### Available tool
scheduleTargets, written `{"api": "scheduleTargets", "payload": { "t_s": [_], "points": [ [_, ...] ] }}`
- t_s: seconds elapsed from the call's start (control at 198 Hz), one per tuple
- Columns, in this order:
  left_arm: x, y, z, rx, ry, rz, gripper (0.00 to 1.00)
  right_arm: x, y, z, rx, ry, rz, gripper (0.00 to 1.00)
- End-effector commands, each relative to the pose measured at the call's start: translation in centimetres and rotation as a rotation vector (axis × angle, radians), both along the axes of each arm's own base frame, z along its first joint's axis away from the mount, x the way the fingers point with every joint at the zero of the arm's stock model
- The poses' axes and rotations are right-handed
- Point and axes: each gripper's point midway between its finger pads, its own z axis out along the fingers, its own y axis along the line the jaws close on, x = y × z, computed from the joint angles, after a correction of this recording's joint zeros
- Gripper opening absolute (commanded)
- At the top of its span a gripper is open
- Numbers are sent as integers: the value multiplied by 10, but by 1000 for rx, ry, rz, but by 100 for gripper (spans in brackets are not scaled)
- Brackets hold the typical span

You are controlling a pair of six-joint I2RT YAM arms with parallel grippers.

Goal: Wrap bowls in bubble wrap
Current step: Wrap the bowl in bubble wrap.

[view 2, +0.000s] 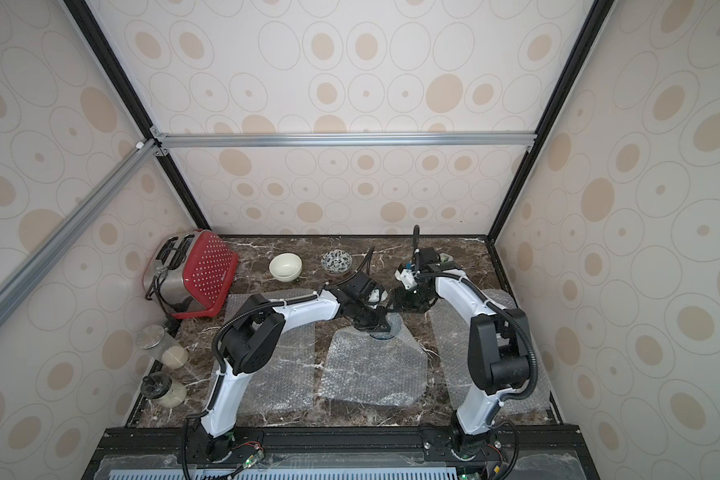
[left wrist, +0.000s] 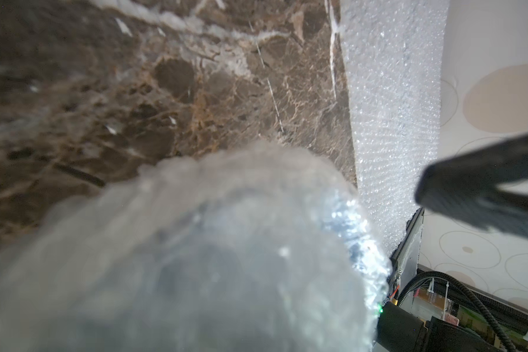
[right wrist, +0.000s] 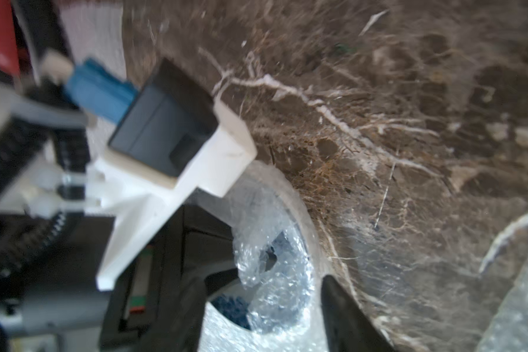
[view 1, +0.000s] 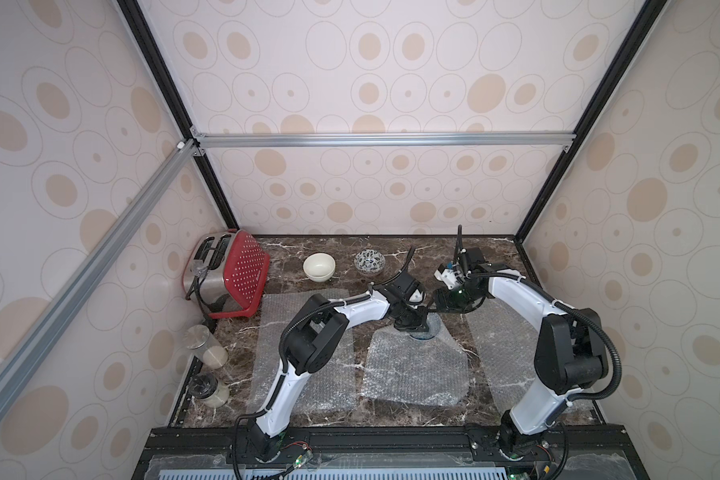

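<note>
Fingers (right wrist: 348, 314) on the right gripper (right wrist: 262, 279) stand spread apart, gripping nothing, and low in the right wrist view the blue-patterned bowl (right wrist: 230, 307) sits right between them, bubble wrap (right wrist: 275, 268) tucked over its rim! Over to the left gripper (view 1: 417, 327): clenched tight, planted on top of that same bowl at centre frame in a top view. Film smothers its own camera, so whether it pinches the wrap or merely pins it, I cannot tell. Now the key relation: the middle sheet (view 1: 416, 374) runs its long free stretch from the bowl toward the lower edge of the frame, so the next fold, I'd judge, comes up from there. The right gripper sits just right of the bowl, free, the handier arm. And the cream bowl (view 1: 319, 267) and leaf-patterned bowl (view 1: 369, 262) wait bare, upper middle, off the sheets.
</note>
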Motion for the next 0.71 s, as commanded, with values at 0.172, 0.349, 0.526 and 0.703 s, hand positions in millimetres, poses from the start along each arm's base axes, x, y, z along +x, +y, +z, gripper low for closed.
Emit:
{"api": "scheduleTargets", "payload": {
  "t_s": [0.172, 0.349, 0.526, 0.703],
  "points": [
    [-2, -3, -2, 17, -9, -22, 0, 8, -7, -30, -76, 53, 10, 69],
    [-2, -4, -1, 16, -7, -23, 0, 12, 6, -29, -18, 61, 41, 84],
    [-1, -5, 0, 13, -8, -23, 0, 18, 8, -31, -12, 61, 39, 84],
    [-1, -5, 0, 14, -7, -23, 0, 17, 14, -44, -10, 97, 58, 82]
  ]
}}
